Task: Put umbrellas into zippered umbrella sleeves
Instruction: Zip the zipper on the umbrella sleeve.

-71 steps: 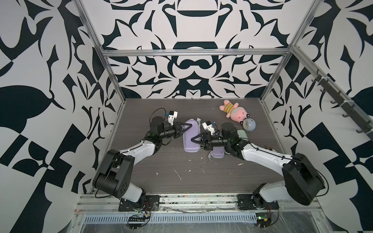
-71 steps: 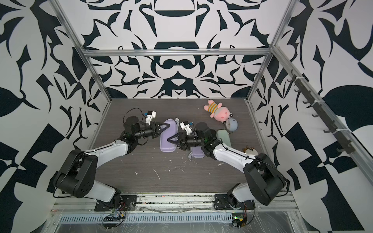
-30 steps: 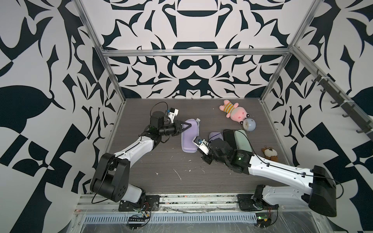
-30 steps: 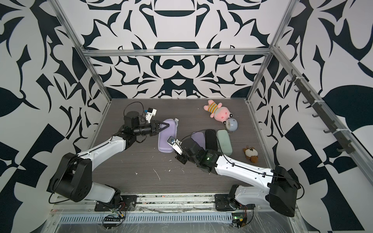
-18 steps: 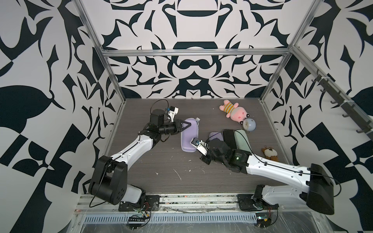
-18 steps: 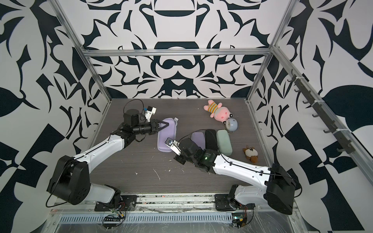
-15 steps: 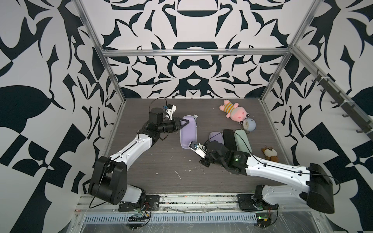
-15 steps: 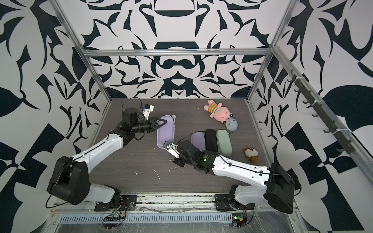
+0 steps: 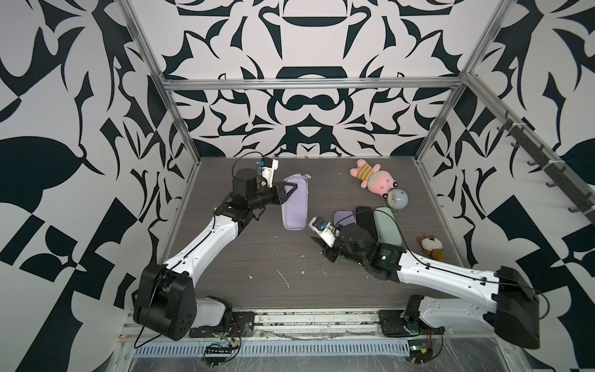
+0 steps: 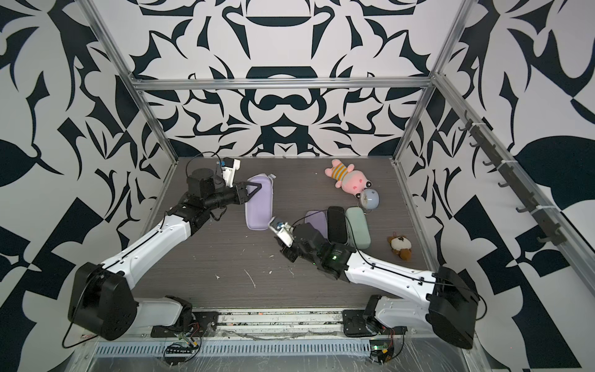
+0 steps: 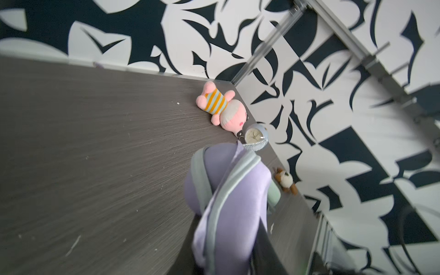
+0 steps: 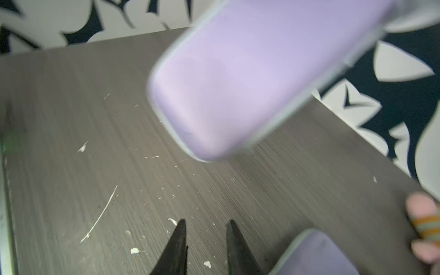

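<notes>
Lilac shell in a clench: grips the held lilac sleeve [image 9: 296, 209] with the left gripper [image 9: 286, 196], jaws pinched on the long edge that faces away from the pale-blue clock [image 9: 398, 198]. Has that sleeve well apart from the clock, off toward the left arm's side of it. Shows grey zip tape [image 11: 228, 188] running along the lilac shell in the left wrist view, too close and blurred to tell whether the zip is closed. Spreads the right gripper [image 9: 329, 253] with nothing in it, fingers [image 12: 177, 247] apart over bare table [image 9: 257, 257], nearer the robot than the clock. Shows three more cases side by side just on the robot's side of the clock: mint green sleeve [image 9: 388, 227] closest to it, black sleeve [image 9: 365, 219] against that, second lilac sleeve [image 9: 343, 217] farthest from it and partly hidden by the right arm. Shows a pink plush toy [image 9: 376, 182] up against the clock's far side and a brown plush toy [image 9: 429, 247] near the clock, on its robot side.
</notes>
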Controlling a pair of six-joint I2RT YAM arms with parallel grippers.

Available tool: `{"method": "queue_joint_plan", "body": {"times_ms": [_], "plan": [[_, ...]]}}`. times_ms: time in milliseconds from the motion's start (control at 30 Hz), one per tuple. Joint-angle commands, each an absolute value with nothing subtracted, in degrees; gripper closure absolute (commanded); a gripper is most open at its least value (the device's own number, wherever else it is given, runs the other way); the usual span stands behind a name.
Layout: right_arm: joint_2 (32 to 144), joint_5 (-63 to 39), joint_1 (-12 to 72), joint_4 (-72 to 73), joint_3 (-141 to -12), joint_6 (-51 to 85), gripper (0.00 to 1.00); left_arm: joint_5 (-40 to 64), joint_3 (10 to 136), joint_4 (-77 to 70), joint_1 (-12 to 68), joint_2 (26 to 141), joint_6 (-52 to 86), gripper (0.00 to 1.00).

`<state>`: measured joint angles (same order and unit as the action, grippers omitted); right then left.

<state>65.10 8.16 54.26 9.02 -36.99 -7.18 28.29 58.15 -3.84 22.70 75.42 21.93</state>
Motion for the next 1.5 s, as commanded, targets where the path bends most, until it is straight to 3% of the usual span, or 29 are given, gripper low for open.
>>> {"method": "queue_joint_plan", "body": {"times_ms": [0, 200, 500, 1067, 1300, 1467], "plan": [[63.67, 10.55, 53.79, 23.76, -32.27, -10.84, 0.56, 31.44, 63.65, -1.08, 22.92, 71.75, 7.95, 1.0], [67.41, 12.33, 55.01, 34.66, -31.1, -12.24, 0.4, 34.72, 65.52, -4.48, 22.94, 74.41, 12.41, 1.0], [73.51, 14.24, 55.66, 35.59, -37.15, -16.96, 0.4, 35.96, 65.4, -5.1, 23.95, 74.22, 13.32, 1.0], [77.77, 19.01, 56.08, 32.62, -45.03, -23.71, 0.64, 36.28, 65.48, -4.53, 25.93, 75.67, 14.07, 1.0], [78.41, 19.19, 56.09, 32.88, -46.73, -24.91, 0.69, 35.92, 65.49, -4.37, 26.29, 75.98, 14.33, 1.0], [79.17, 16.7, 56.21, 31.92, -47.16, -24.68, 0.84, 35.78, 65.73, -4.7, 26.37, 76.46, 15.22, 1.0]]}}
